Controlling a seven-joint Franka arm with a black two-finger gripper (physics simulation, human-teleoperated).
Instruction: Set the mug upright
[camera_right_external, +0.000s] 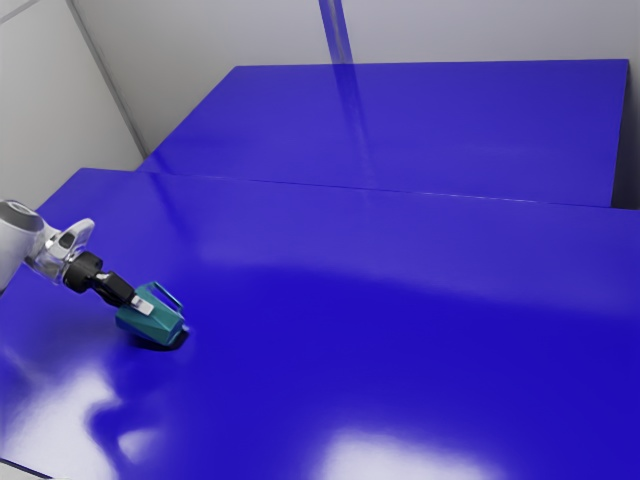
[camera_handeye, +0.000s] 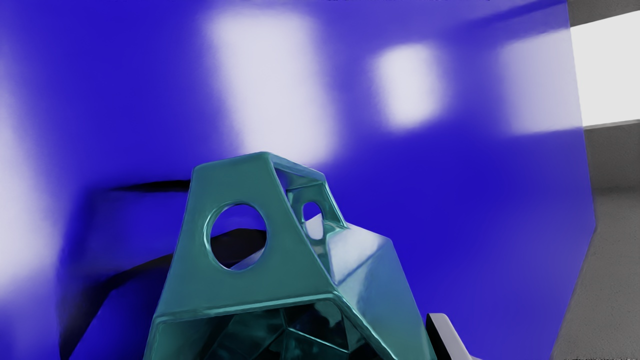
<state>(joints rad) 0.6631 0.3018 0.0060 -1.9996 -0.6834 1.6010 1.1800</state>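
Mug (camera_right_external: 155, 327): teal and faceted, tilted rather than upright, at the tips of the fingers (camera_right_external: 143, 305), low over the desk (camera_right_external: 400, 330); whether its lowest edge touched down could not be told.
Fingers: clenched on the mug; one lay flat against its outer wall, the opposite one hidden by the mug.
Mouth of the mug: turned back toward the hand, its dark hollow facing the wrist camera.
Handle (camera_handeye: 227, 185): angular, pierced by a round hole, standing out from the mug's side, clear of the fingers.
Shadow (camera_right_external: 176, 342): dark, on the desk beneath the mug.
Arm (camera_right_external: 25, 240): white, reaching the mug from the exterior view's left.
Desk: glossy blue, spread around the mug, with pale reflections.
Second blue surface (camera_right_external: 430, 125): well beyond the mug.
Wall (camera_right_external: 480, 30): pale, farther from the mug still.
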